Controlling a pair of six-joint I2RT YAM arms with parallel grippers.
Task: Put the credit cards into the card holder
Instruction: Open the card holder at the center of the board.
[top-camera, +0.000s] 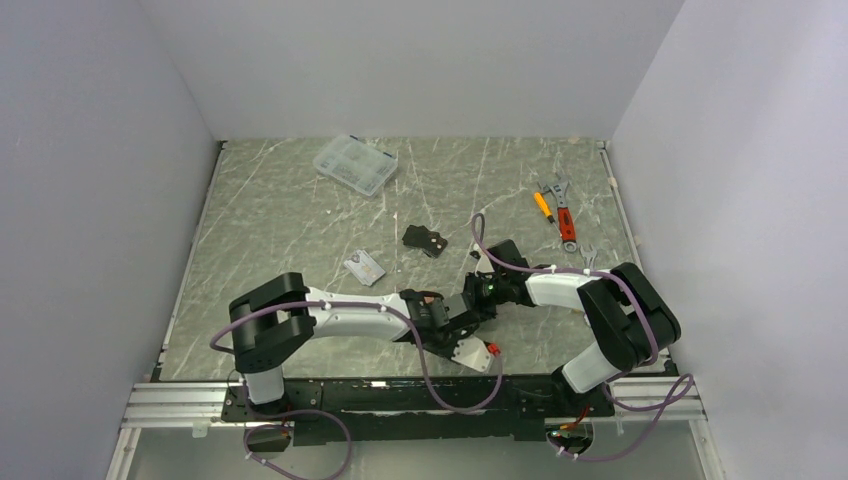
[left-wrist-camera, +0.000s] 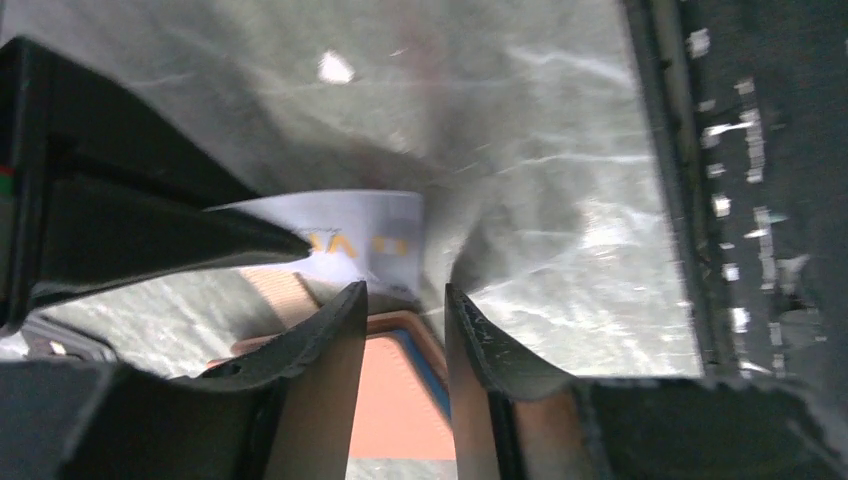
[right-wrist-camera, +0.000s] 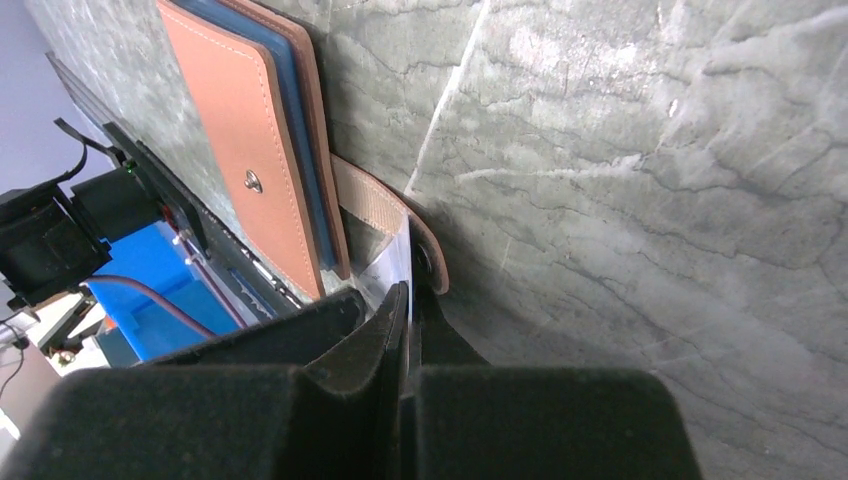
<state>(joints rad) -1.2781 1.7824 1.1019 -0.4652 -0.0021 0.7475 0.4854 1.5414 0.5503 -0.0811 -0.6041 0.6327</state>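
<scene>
Holder: upper left of right wrist view.
Right gripper: clamped on card.
Left gripper: half open, empty.
Risk: unpinned holder may slide as card pushes in.

Plain white walls enclose a grey marbled tabletop on three sides.

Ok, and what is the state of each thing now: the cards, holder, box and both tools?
card holder: on the table.
right tool: shut on the pale card.
left tool: open above the card holder, holding nothing.
pale card: at the card holder's edge; how far in, unclear.
silver card: loose on the table.
black card: loose on the table.
clear box: seems closed.
</scene>
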